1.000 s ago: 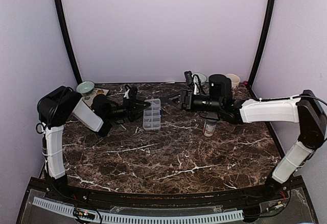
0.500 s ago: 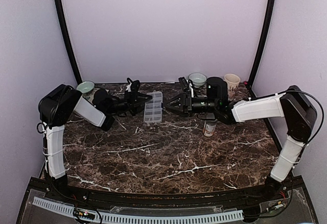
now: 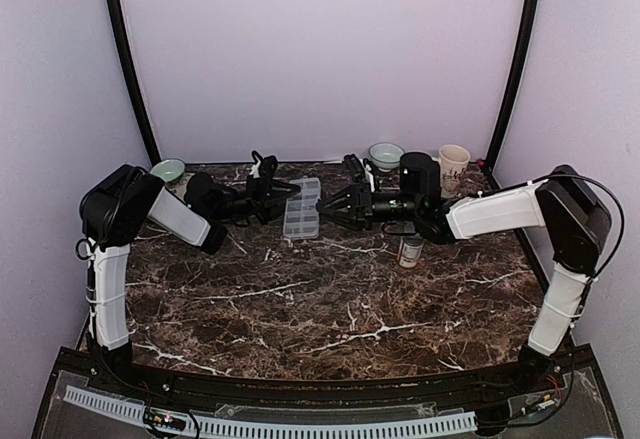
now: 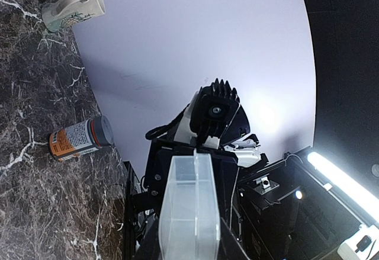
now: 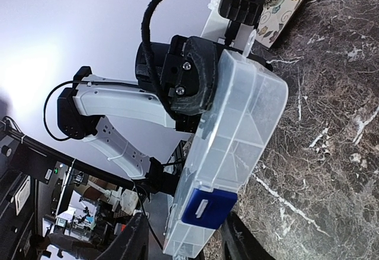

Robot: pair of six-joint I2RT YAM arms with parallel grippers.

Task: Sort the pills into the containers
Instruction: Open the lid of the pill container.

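— Where is the box (image 3: 302,209) sitting?
— Toward the back of the table (image 3: 330,299), between my two arms. My left pincer (image 3: 278,195) is clamping its left side.
— And the right pincer (image 3: 337,204)?
— Its jaws are standing apart around the end with the blue latch (image 5: 208,205), not touching. The fingertips are in frame, at the bottom. I'm not making out any pills; the compartments are too cloudy.

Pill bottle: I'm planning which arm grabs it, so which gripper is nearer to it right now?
Right. The right gripper is to the left of the pill bottle and beyond it. The left gripper is farther left, on the other side of the organizer box.
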